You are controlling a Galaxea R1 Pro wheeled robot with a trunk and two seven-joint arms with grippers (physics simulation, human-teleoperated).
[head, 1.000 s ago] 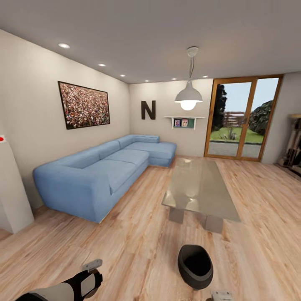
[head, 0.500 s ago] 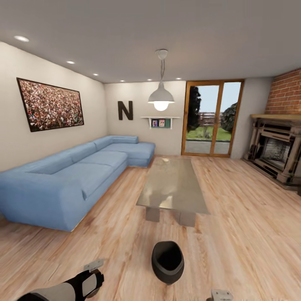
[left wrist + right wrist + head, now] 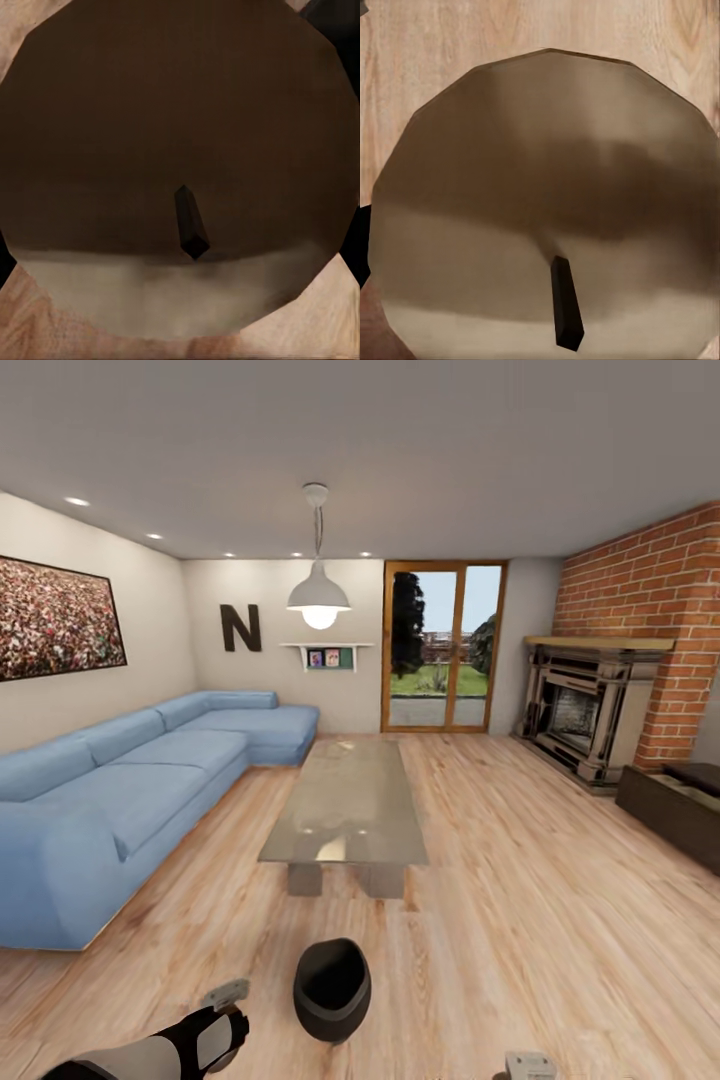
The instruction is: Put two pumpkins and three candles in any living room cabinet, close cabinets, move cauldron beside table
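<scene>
**Candles fill both wrist cameras; cauldron on the floor**

The glossy coffee table (image 3: 345, 805) stands mid-room. The cauldron (image 3: 332, 989) sits on the floor near its closest end, apart from it. A candle (image 3: 180, 187) looms before the left wrist, another candle (image 3: 547, 210) before the right. The left pincer (image 3: 226, 1000) is half cut off, the right pincer (image 3: 528, 1066) barely visible; neither's grip can be judged.

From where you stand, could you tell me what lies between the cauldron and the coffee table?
Only bare wooden floor: in the head view, nothing sits between the cauldron and the coffee table.
</scene>
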